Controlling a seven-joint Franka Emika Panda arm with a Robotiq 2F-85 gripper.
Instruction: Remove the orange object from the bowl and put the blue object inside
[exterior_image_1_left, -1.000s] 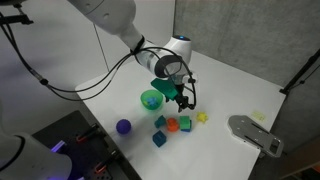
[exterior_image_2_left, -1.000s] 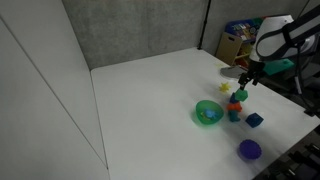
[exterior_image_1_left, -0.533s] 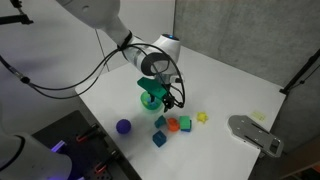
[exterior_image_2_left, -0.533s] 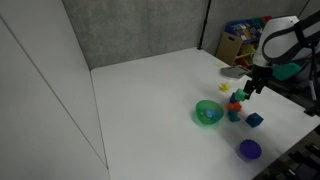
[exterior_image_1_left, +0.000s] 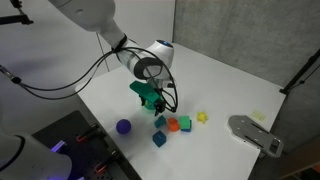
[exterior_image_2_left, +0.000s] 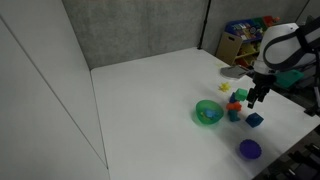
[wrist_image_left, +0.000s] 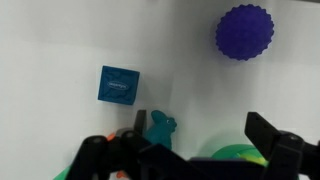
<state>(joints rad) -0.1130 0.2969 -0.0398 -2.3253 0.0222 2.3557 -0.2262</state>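
On the white table (exterior_image_1_left: 230, 90), the small dark blue-purple ball (exterior_image_1_left: 123, 127) lies well apart from the jaws. The Robotiq gripper (exterior_image_1_left: 160, 104) hangs by the bright-green bowl (exterior_image_2_left: 208, 113), jaws wide, empty. The orange-red block (exterior_image_1_left: 172, 126) sits outside the bowl.

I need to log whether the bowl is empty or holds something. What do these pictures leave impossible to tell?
- Inside of the bowl: a blue object can be seen there in an exterior view; hidden behind the gripper in the other exterior view; cut off by the bottom edge in the wrist view.
- Grey object near the table edge: too blurred in an exterior view to identify.
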